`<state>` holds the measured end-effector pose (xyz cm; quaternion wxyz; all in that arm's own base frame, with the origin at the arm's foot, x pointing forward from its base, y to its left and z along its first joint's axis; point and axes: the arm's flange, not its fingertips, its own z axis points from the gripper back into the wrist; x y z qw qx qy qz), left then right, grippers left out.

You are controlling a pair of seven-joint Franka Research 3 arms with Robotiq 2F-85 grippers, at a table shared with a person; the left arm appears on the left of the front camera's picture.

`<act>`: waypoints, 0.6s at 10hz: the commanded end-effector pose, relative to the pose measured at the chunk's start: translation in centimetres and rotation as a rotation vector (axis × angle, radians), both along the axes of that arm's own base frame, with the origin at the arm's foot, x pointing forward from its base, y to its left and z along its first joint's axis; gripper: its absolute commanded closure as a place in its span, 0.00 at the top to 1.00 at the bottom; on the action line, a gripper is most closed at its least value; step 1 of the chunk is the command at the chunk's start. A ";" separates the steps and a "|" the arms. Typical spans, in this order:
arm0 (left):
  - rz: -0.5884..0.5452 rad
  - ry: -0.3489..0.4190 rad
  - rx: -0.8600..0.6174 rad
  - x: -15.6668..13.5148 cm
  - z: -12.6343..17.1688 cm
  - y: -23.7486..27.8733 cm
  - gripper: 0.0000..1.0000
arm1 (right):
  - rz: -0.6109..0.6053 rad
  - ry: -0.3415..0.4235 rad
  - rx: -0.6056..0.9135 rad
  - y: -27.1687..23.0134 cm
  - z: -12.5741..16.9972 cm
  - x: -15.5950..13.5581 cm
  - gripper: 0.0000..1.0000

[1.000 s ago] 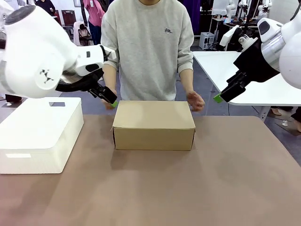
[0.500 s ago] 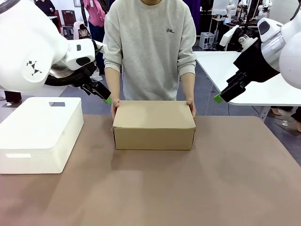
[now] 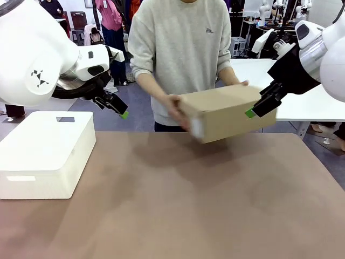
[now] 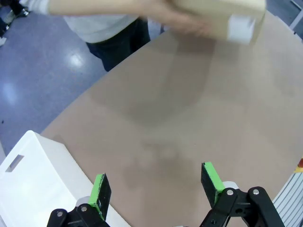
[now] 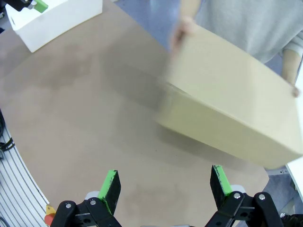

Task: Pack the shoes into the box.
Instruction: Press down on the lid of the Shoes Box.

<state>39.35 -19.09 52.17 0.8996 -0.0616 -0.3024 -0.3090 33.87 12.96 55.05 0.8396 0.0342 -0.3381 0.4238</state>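
The box is off the tabletop, held closed in the air by the person's hands, one at each end, over the far edge and toward my right side. It is tilted, long axis running roughly across the table with the right end a little higher. I see no shoes; whether they are inside I cannot tell.

My right end effector is the nearer one: in the front view its green tip overlaps the box's near face, though I cannot say whether it touches. From the right wrist view the box lies ahead and above the pads, which stand fully apart on nothing.

My left end effector hangs well apart from the box, to the right of the white bin, spread wide and empty too; its wrist view has the box far off across the tabletop.

I judge any next move falls to the right arm.
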 end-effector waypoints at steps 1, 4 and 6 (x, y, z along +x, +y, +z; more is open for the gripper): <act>0.000 0.002 0.000 0.0 0.0 0.1 1.00 | -0.020 0.005 0.000 0.2 -0.1 -0.2 1.00; 0.000 0.002 0.000 0.0 0.0 0.1 1.00 | -0.020 0.005 0.000 0.2 -0.1 -0.2 1.00; 0.000 0.002 0.000 0.0 0.0 0.1 1.00 | -0.020 0.005 0.000 0.2 -0.1 -0.2 1.00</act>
